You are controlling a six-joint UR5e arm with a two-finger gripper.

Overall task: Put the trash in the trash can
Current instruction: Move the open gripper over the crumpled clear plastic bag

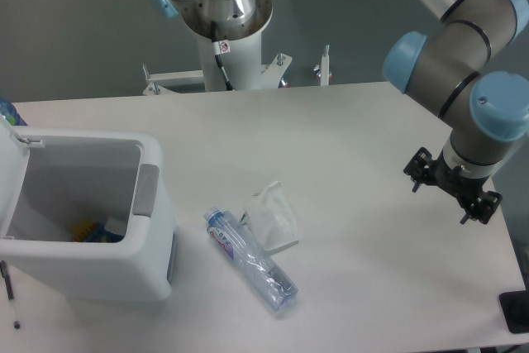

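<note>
Grey-and-blue arm [463, 64] bends down at the table's [364, 163] right side, gripper [453, 186] hanging well apart from everything; whether its fingers are parted I cannot tell. White trash can [124, 262] stands open at left. Crushed bottle [250, 259] lies diagonally just beside it, cap toward the upper left, touching the crumpled wrapper [271, 217].

A white worktop [355, 130] stood before a grey wall [74, 31]. A black block [515, 312] sat at its right front corner, and a thin pen-like stick [10, 291] lay at its left edge.
</note>
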